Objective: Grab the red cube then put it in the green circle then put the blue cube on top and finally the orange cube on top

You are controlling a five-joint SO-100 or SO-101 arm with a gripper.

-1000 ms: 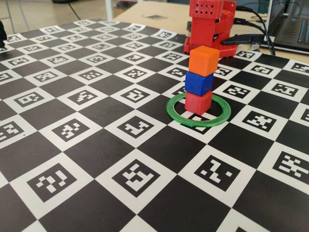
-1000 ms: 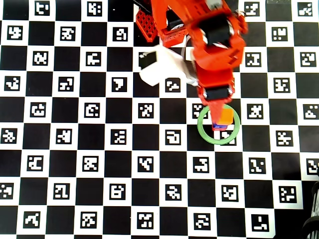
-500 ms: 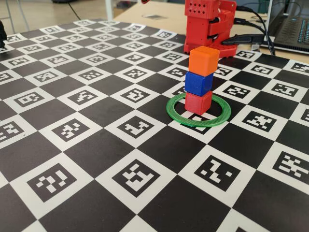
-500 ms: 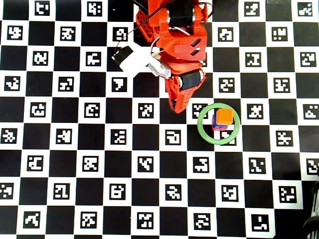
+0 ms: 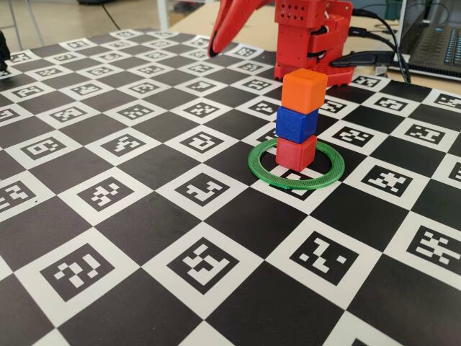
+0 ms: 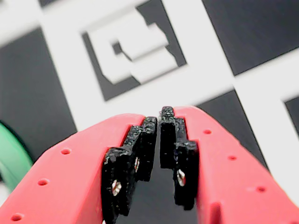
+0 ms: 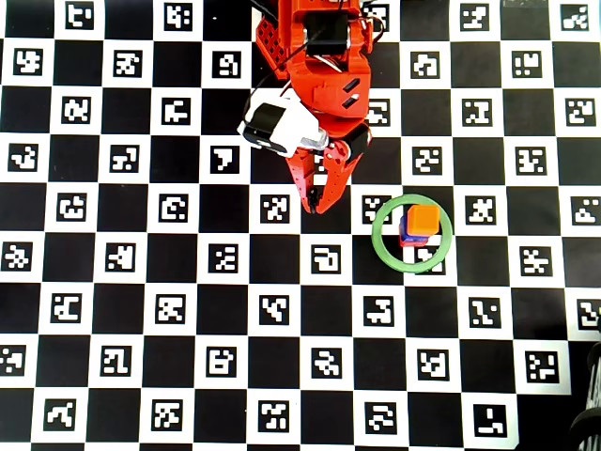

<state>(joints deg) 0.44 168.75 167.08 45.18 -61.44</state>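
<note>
The red cube (image 5: 295, 153) stands inside the green circle (image 5: 297, 183). The blue cube (image 5: 296, 124) sits on it and the orange cube (image 5: 303, 90) tops the stack. From overhead the orange cube (image 7: 423, 219) hides most of the two below it, inside the green circle (image 7: 379, 235). My gripper (image 7: 319, 209) hangs shut and empty, left of the ring and apart from the stack. In the fixed view the gripper (image 5: 212, 50) points down at the far left of the stack. In the wrist view the gripper (image 6: 159, 119) has its black pads almost touching, and the green circle (image 6: 9, 158) shows at the left edge.
The arm's red base (image 5: 313, 32) stands just behind the stack. A laptop (image 5: 436, 36) and black cables (image 5: 374, 58) lie at the back right. The checkered marker mat (image 5: 144, 216) covers the table. A white camera (image 7: 272, 127) rides on the wrist.
The arm has drawn back from above the stack and swung left in the overhead view; its gripper now hangs left of the ring. The three-cube stack has not moved.
</note>
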